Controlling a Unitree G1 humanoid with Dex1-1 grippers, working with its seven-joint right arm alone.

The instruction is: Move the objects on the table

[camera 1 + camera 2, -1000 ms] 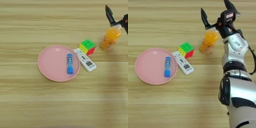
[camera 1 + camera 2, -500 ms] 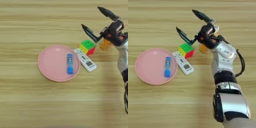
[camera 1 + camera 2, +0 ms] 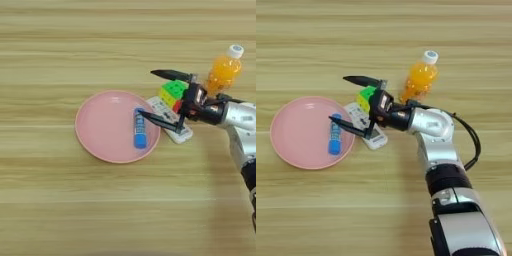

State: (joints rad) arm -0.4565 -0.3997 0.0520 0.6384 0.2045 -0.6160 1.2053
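Near the middle of the table [image 3: 60, 210], a little toward its left edge, the pink plate [image 3: 102, 135] lay flat with the blue tube [image 3: 139, 129] resting on its right part, lengthwise front to back. Just beside the plate's right rim lay a white remote [image 3: 363, 122], and behind it a colour cube [image 3: 174, 92]. Above these hung the right gripper [image 3: 346, 100], reaching in from the right with its black fingers [image 3: 361, 80] spread wide, holding nothing. Farther back stood the orange-drink bottle [image 3: 224, 71], upright, white-capped.
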